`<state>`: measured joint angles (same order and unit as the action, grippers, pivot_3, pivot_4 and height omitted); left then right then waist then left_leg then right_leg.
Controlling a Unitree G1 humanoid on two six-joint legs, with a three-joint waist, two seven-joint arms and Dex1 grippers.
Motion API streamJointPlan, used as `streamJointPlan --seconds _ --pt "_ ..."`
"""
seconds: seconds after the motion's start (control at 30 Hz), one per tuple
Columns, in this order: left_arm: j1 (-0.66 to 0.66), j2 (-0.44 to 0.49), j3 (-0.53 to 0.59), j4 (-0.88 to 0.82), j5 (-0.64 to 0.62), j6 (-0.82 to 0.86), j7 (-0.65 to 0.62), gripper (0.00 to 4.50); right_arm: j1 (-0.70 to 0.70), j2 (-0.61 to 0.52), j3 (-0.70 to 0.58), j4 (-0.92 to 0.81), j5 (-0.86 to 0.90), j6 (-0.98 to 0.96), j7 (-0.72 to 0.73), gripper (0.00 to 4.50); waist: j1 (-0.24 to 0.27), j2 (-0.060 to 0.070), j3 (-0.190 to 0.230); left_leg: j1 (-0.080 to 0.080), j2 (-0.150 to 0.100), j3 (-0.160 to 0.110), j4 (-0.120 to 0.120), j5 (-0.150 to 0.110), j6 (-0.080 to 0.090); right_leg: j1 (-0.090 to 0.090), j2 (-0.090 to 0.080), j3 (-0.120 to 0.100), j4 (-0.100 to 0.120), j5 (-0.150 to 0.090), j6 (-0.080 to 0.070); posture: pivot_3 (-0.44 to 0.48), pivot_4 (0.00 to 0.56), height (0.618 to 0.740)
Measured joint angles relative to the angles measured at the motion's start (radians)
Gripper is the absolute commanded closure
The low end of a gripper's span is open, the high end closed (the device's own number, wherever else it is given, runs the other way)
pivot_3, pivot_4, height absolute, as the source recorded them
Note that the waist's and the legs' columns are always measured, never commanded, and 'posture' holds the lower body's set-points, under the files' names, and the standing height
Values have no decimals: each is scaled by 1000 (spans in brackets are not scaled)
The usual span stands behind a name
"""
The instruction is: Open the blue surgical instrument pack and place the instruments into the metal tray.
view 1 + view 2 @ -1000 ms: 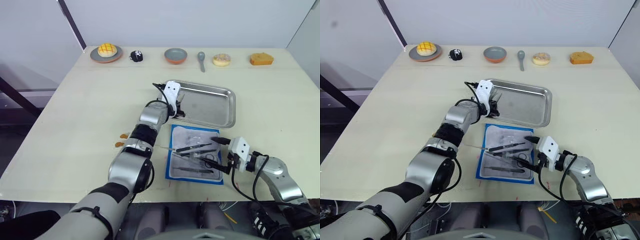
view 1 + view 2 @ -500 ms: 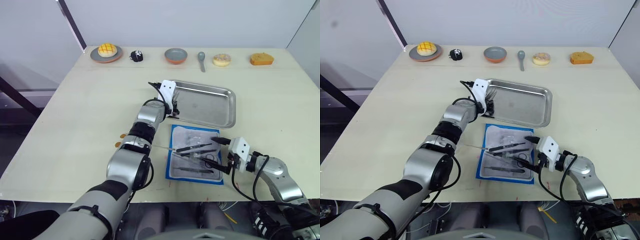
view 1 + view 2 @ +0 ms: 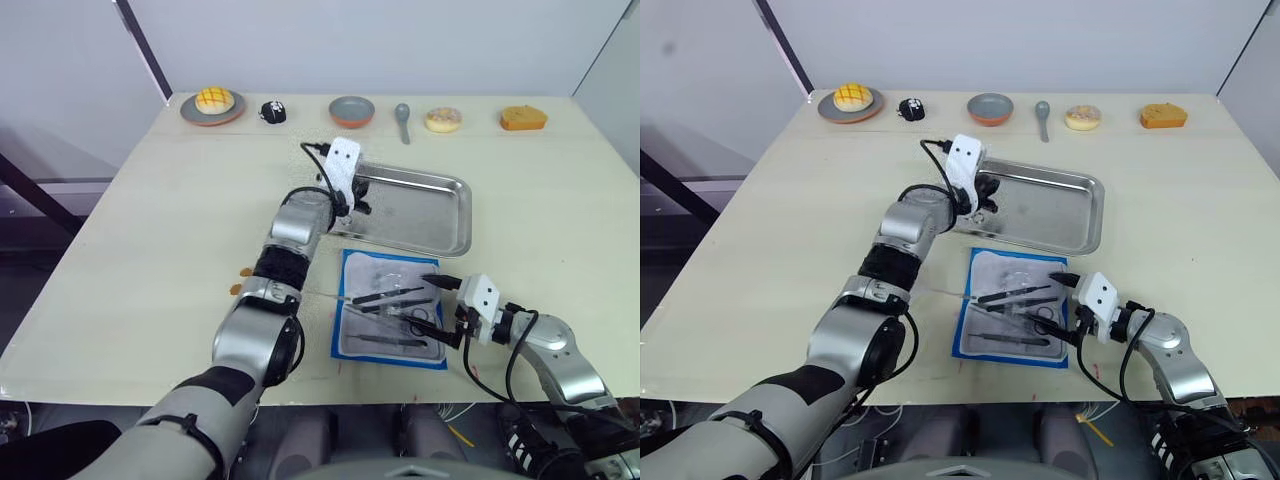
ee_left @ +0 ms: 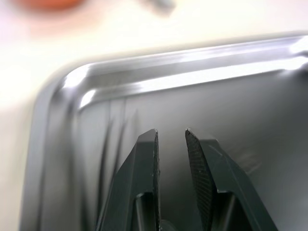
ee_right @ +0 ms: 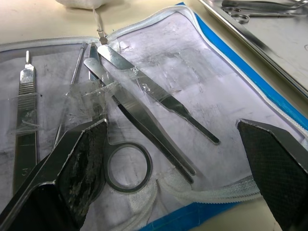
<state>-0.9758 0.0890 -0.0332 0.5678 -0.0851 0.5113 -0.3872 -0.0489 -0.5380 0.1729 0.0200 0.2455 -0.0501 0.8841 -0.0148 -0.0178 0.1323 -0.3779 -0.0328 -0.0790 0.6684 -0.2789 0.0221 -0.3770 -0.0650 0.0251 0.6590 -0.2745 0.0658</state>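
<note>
**Instruments being moved from pack to tray**

A pale counter (image 3: 150, 230) is seen. The tray (image 3: 440, 215) lies centrally, with the opened pack (image 3: 392, 308) just in front, instruments (image 3: 390, 298) exposed for picking. Over the tray's left end, the left gripper (image 4: 172, 144) is held nearly closed, empty. Beside the pack, the right gripper (image 5: 178, 144) is spread wide, seemingly for grasping.

Bright even light; metal tray (image 4: 159, 79) rim glare, blurred.
</note>
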Motion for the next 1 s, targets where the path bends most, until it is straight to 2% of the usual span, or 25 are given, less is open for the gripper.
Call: streamJointPlan --seconds 0.13,0.33,0.5,0.6,0.67,0.73,0.77,0.8,0.83,1.0 --pt "77 55 -20 -131 -48 -17 -160 3551 1 1 0 0 0 0 -2 0 0 1 0 0 0 0 0 0 0 0 0 0 0 0 0 0 150 740" --pt "200 252 -94 -304 -89 -29 -445 3551 3 1 -2 0 0 -1 -2 0 1 1 0 0 0 0 0 0 0 0 0 0 0 0 0 0 150 740" --pt "217 399 -93 -343 -229 -15 -763 3551 0 2 1 1 0 -1 -2 0 -1 1 0 0 0 0 0 0 0 0 0 0 0 0 0 0 150 740" --pt "219 499 -101 -317 -234 -63 -925 2769 -1 2 2 1 0 -1 -2 0 -2 1 0 0 0 0 0 -1 1 0 1 0 -1 0 0 0 150 740" --pt "227 551 -99 -300 -235 -110 -1027 1561 2 1 -2 2 0 -1 -1 0 -1 1 0 0 0 0 0 -1 2 0 1 -1 -1 0 0 0 150 740" --pt "232 566 -99 -293 -247 -134 -1093 1025 3 1 -3 2 0 -3 -1 0 -1 1 0 0 0 0 0 -2 4 0 1 -1 -1 0 0 0 150 740" --pt "233 567 -100 -292 -247 -137 -1098 1025 2 1 -3 2 0 -3 -1 0 -1 1 0 0 0 0 0 -2 4 0 1 -1 -1 0 0 0 150 740" --pt "236 593 -118 -292 -265 -170 -1144 397 -1 2 1 3 0 -5 -1 0 -2 1 0 0 0 0 0 -2 4 0 1 -1 -1 0 0 0 150 740" --pt "239 628 -140 -294 -282 -198 -1164 74 0 2 3 3 0 -6 -1 0 -4 1 1 0 1 0 0 -2 4 0 1 0 -1 0 -1 0 150 740" --pt "239 770 -220 -313 -369 -281 -1172 20 1 1 1 4 0 -7 -1 0 -2 1 1 0 1 0 0 -3 5 0 1 0 -1 0 -1 0 150 740"
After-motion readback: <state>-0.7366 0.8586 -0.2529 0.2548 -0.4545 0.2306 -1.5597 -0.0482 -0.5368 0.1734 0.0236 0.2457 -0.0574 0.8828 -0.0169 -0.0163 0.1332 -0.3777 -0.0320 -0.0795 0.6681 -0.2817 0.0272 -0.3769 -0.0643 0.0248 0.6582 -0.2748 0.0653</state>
